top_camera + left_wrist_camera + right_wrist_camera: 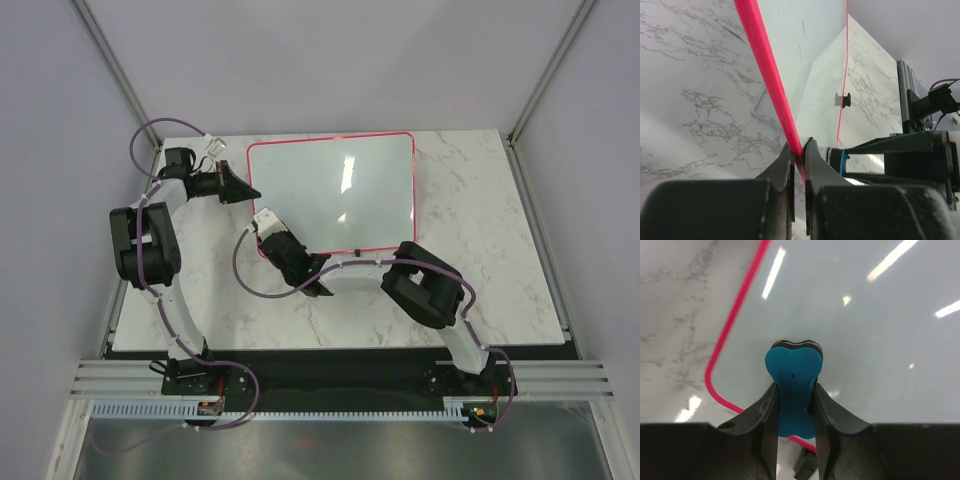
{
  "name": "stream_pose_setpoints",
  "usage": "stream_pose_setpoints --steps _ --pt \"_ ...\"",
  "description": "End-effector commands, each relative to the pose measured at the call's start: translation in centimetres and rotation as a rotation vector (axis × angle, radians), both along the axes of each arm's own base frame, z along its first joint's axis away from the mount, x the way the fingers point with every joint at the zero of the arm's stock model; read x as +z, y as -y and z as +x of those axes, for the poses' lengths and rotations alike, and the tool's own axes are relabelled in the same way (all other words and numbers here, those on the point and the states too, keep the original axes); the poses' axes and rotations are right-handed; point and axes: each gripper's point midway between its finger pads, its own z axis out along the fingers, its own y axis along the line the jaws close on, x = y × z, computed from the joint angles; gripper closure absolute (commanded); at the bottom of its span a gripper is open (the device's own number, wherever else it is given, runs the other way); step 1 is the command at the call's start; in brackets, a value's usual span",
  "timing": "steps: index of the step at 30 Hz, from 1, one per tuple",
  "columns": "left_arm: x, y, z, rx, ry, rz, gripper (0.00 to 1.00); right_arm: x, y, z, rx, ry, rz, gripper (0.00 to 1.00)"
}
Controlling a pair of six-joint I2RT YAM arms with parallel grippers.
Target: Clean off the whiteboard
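Observation:
The whiteboard (340,190) is a glossy white board with a thin red frame, lying toward the back of the marble table. Its left edge is lifted slightly. My left gripper (799,147) is shut on the red frame (771,75) at that left edge (249,188). A few faint blue strokes (803,28) show on the board in the left wrist view. My right gripper (794,386) is shut on a small blue eraser (792,372). The eraser's dark pad rests on the whiteboard (865,340) just inside its near left corner (715,385).
The marble table (480,270) extends to the right of the board and in front of it. A black foot (807,467) of the board shows below the eraser. Metal posts (115,70) and grey walls enclose the table. The right arm's elbow (430,285) sits near the board's near right corner.

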Motion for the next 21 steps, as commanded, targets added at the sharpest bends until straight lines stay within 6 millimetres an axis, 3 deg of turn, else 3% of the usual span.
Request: stream_pose_setpoints --steps 1,3,6,10,14,16,17,19,20,21 --pt "1.3 -0.5 2.6 0.009 0.357 0.153 0.98 -1.7 9.6 2.2 -0.241 0.008 -0.184 1.00" --pt "1.3 -0.5 2.6 0.012 0.359 0.157 0.98 -1.8 12.7 2.2 -0.303 -0.006 -0.178 1.00" --pt "1.4 -0.6 2.6 0.012 0.363 0.160 0.98 -1.3 15.1 2.2 -0.344 -0.020 -0.142 1.00" --pt "1.6 -0.6 2.5 0.013 0.370 0.163 0.98 -0.1 15.6 2.9 -0.358 -0.002 -0.125 1.00" --pt "1.7 -0.6 2.5 0.014 0.373 0.165 0.98 1.5 11.4 4.3 -0.260 -0.008 -0.037 1.00" --pt "1.8 -0.6 2.5 0.015 0.375 0.171 0.98 4.5 8.9 6.5 -0.224 0.044 -0.014 1.00" --pt "1.7 -0.6 2.4 0.017 0.375 0.173 0.98 6.8 6.4 8.2 -0.198 0.070 0.042 1.00" --pt "1.8 -0.7 2.5 0.021 0.375 0.180 0.98 7.8 4.8 9.6 -0.176 0.066 0.008 1.00" --pt "2.0 -0.6 2.5 0.020 0.380 0.180 0.98 9.3 2.8 10.9 -0.155 0.088 0.035 1.00" --pt "2.0 -0.7 2.5 0.024 0.383 0.187 0.98 9.3 2.3 11.4 -0.152 0.091 0.020 1.00"
